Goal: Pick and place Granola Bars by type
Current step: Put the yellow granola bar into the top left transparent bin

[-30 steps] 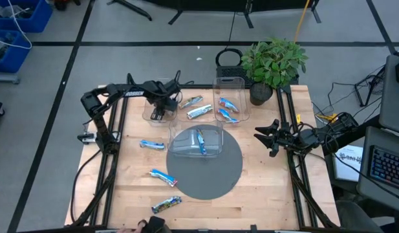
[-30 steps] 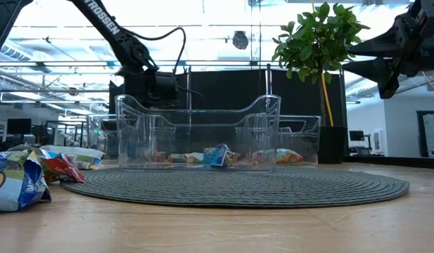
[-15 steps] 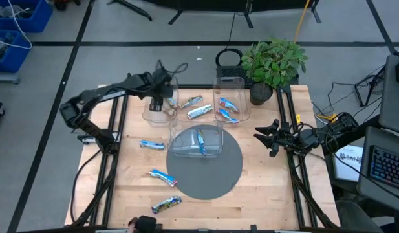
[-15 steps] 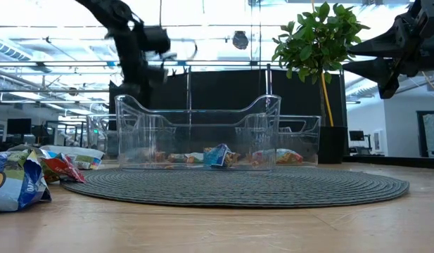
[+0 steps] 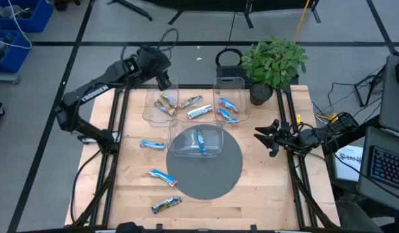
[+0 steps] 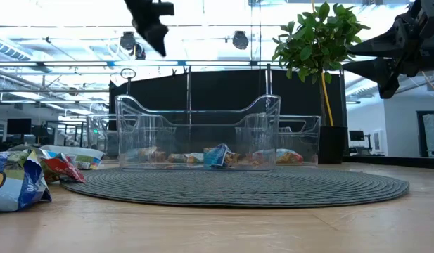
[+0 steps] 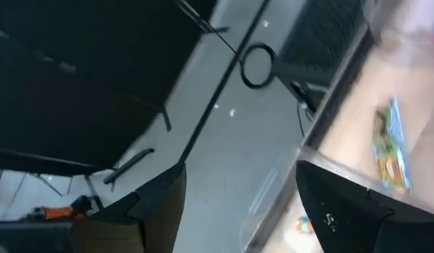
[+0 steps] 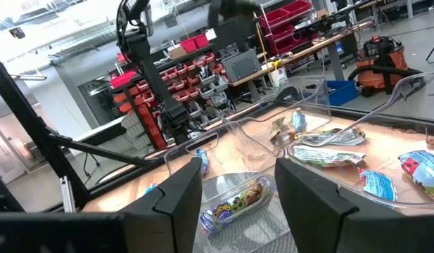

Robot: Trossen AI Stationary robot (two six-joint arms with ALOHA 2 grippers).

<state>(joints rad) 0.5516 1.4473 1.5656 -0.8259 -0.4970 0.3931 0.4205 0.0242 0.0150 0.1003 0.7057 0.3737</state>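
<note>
Up at the far-left corner of the table, the left gripper (image 5: 161, 76) was raised well above the wood with its fingers spread and nothing between them; in the low view it hung high over everything (image 6: 152, 28). Right under it sat a clear bin (image 5: 149, 111) with two tan bars (image 5: 165, 103) lying inside.

Another clear bin (image 5: 238, 84) was at the far middle-right, beside the potted plant (image 5: 271, 63), and it had two bright blue bars (image 5: 227, 105) in it. Between those two bins, on the bare wood, lay two silvery-blue bars (image 5: 191, 101), one just behind the other (image 5: 200, 112).

A third bin (image 5: 180, 149) sat on the round grey mat (image 5: 212, 181), holding one blue bar (image 5: 200, 140).

Three Granola Bars were loose on the near-left part of the table: one blue (image 5: 152, 145) near the left arm's frame, one blue (image 5: 163, 176) just off the mat's edge, and a greenish-gold one (image 5: 166, 204) near the front edge.

Over at the right edge the right gripper (image 5: 269, 137) waited off the wood, pointing toward the mat. Its fingers were apart and empty, which you could see from its own wrist camera (image 8: 234, 186).
</note>
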